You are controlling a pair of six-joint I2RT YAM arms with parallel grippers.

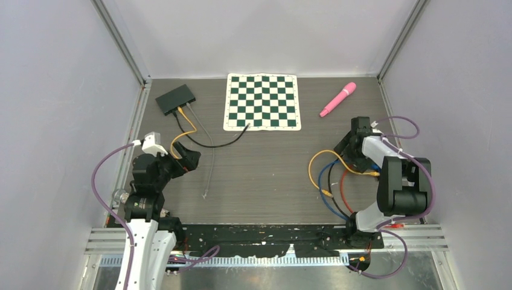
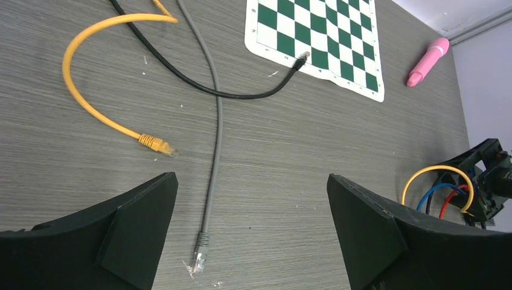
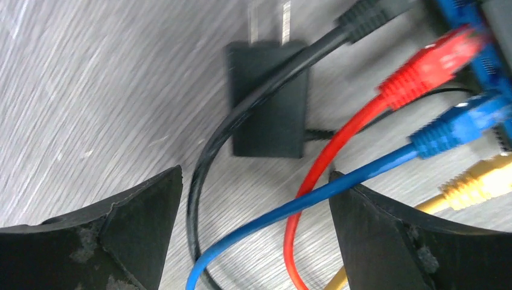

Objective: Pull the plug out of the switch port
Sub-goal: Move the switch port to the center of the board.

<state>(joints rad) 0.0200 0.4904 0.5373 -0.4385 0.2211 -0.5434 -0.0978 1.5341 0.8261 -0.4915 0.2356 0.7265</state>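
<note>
A black switch [image 1: 176, 98] lies at the far left with yellow, black and grey cables in its ports. My left gripper [image 1: 188, 160] [image 2: 251, 181] hangs open above the table, well short of it. The grey cable's loose plug [image 2: 199, 257] lies below, near its left finger. My right gripper [image 1: 349, 147] [image 3: 255, 175] is open over a cable tangle. The blue cable [image 3: 314, 196] and red cable [image 3: 308, 193] run between its fingers, untouched. A red plug [image 3: 432, 66], a blue plug [image 3: 459, 124] and a yellow plug [image 3: 477, 181] sit in a blue device [image 3: 489, 42] at the frame's edge.
A black power adapter [image 3: 268, 99] lies ahead of my right gripper. A checkered mat [image 1: 263, 101] sits at the back centre with a black cable end [image 2: 300, 58] on it. A pink microphone-shaped object [image 1: 338, 99] lies back right. A loose yellow plug [image 2: 156, 144] rests on the table.
</note>
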